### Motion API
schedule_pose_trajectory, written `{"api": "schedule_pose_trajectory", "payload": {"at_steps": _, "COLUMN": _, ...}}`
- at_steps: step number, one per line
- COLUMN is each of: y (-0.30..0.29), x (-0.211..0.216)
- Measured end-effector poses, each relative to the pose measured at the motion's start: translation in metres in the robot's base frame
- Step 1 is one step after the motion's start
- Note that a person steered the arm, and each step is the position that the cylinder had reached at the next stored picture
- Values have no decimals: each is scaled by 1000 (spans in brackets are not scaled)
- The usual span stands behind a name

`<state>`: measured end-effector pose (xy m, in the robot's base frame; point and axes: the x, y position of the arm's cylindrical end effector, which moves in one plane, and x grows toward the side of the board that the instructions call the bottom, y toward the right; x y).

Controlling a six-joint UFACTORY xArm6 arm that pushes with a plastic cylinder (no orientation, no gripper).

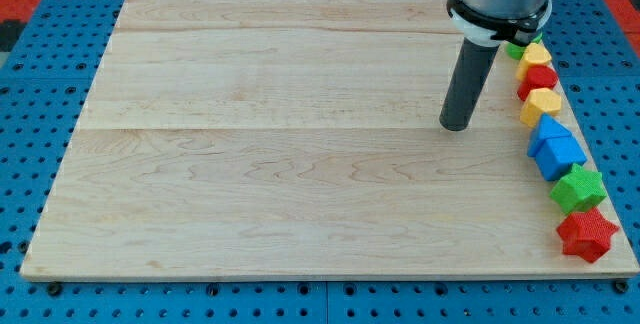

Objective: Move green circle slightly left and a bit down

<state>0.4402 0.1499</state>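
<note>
the board (pixel 250 164) lies open across your view's left and middle, so you can sweep there freely. along the view's right edge a crowded column blocks you: green circle (pixel 514 50), yellow block (pixel 538 55), red block (pixel 537 76), yellow block (pixel 541 104), two blue blocks (pixel 553 146), green star (pixel 578 189), red star (pixel 586 234). my tip (pixel 457 125) stands just left of them.

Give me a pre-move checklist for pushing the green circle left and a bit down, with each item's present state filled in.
1. My tip visible on the board: ok.
2. Green circle in full view: not ok, mostly hidden behind the arm, shape cannot be made out.
3. My tip on the circle's right side for a leftward push: not ok, it stands left and below.
4. Neighbouring yellow block apart from the circle: cannot tell.
5. Board left of the circle free of blocks: ok.
</note>
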Motion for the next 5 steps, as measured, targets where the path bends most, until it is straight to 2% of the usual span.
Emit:
{"api": "schedule_pose_trajectory", "payload": {"at_steps": 1, "y": 0, "x": 0}}
{"api": "schedule_pose_trajectory", "payload": {"at_steps": 2, "y": -2, "x": 26}}
{"api": "schedule_pose_trajectory", "payload": {"at_steps": 4, "y": -21, "x": 176}}
{"api": "schedule_pose_trajectory", "payload": {"at_steps": 5, "y": -15, "x": 178}}
